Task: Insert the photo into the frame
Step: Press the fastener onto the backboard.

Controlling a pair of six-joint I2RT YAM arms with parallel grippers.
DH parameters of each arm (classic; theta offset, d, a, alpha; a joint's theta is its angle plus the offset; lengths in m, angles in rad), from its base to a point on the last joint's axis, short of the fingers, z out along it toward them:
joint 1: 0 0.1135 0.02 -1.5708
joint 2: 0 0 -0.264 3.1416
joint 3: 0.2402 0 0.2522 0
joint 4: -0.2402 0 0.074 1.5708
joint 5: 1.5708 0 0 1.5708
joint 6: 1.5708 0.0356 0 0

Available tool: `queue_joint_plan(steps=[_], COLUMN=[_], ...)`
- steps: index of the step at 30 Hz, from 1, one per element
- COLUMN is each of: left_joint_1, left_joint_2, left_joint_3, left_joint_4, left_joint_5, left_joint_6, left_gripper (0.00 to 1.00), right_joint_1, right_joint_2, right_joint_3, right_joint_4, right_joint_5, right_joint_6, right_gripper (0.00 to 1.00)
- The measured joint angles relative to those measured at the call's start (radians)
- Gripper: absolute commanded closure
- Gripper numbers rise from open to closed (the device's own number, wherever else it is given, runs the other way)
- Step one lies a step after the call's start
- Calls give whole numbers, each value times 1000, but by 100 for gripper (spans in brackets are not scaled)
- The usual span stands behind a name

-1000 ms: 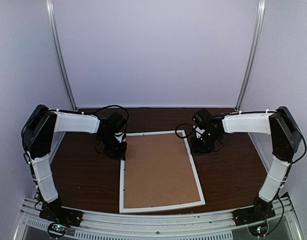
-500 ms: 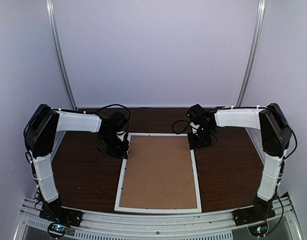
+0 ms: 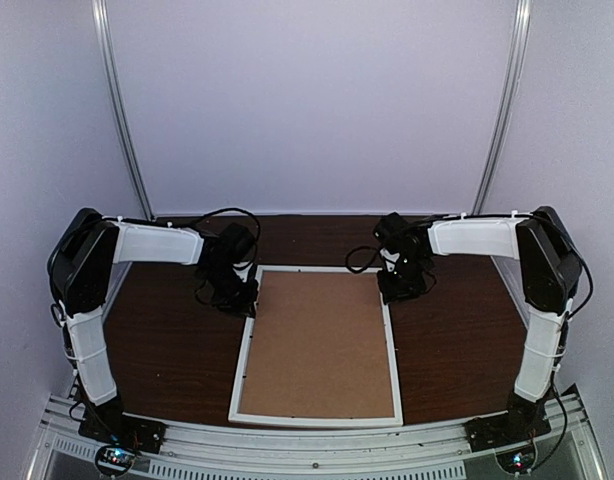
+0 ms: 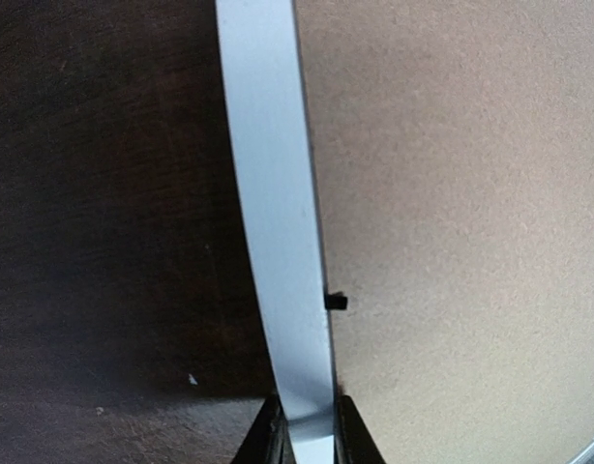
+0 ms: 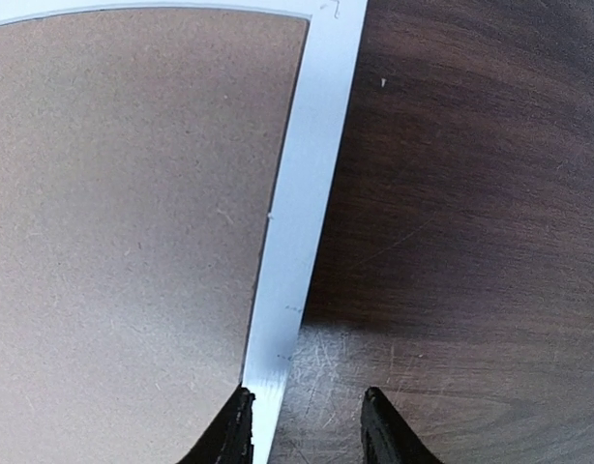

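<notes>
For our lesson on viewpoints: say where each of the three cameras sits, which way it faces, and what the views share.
Top: above and behind the arms, looking down at the table; both arms show, left gripper and right gripper at the frame's far corners.
Left wrist: looks down along the frame's left rail; its fingers clamp it.
Right wrist: looks down along the right rail; its fingers straddle it loosely.
Shared: all three show the frame and board.

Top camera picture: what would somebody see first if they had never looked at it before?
A big white frame lies flat in the middle of the dark table, filled with a plain brown board. At its far corners, the left arm's fingers pinch the left rail, while the right arm's fingers straddle the right rail with room to spare.
</notes>
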Motion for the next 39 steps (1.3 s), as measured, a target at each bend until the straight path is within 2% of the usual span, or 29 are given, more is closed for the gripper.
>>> queue_joint_plan(steps=[39], left_joint_1=[0], left_joint_2=[0], left_joint_3=[0], left_joint_4=[0], left_joint_5=[-1], left_joint_6=[0], left_gripper=[84], right_joint_1=[33], right_joint_2=[53], right_joint_3=[26], right_joint_4=[-13], right_joint_5=[-1], right_joint_6=[37], right_gripper=[64])
